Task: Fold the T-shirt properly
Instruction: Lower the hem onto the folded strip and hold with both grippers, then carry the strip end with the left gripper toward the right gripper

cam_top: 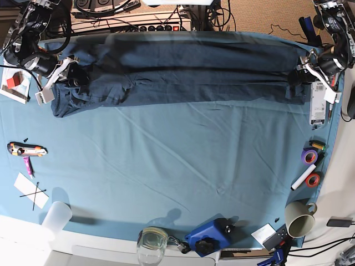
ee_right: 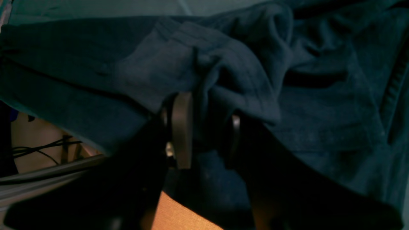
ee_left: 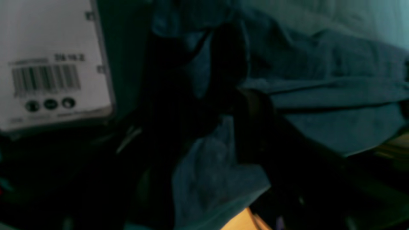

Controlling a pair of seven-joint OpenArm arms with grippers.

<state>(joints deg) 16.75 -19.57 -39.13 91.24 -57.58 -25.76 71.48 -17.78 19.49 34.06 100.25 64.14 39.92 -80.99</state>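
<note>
**A:** Start at the right claw. What do you have?

**B:** On my right wrist feed the right gripper (ee_right: 204, 127) is clamped on a bunched fold of the large dark navy-blue cotton T-shirt (ee_right: 223, 73). One pale metal finger (ee_right: 182, 127) sits at nine o'clock of the bunch, the other at three o'clock, cloth pinched between. From overhead I see that same gripper (cam_top: 69, 75) at the shirt's nine o'clock end.

**A:** And the left claw?

**B:** Left gripper (cam_top: 299, 72) is at the shirt's three o'clock end. My left wrist feed is dark and blurred; I see navy cloth (ee_left: 319, 80) draped around black shapes. I read the jaws as partly open, but I cannot tell whether cloth is caught in them.

**A:** Where does the garment lie?

**B:** Overhead, the T-shirt (cam_top: 183, 69) is a long rumpled band along the twelve o'clock edge of the lighter teal-blue table cloth (cam_top: 177, 177), spanning between both arms.

**A:** Anything close by?

**B:** A white barcode-labelled flat pack (cam_top: 317, 102) just at five o'clock of the left gripper. Further toward five o'clock: a purple tape roll (cam_top: 309, 156), a red tape roll (cam_top: 313, 179), a beige ceramic mug (cam_top: 299, 221). At six o'clock a clear glass jar (cam_top: 151, 244) beside a blue plastic device (cam_top: 208, 235).
</note>
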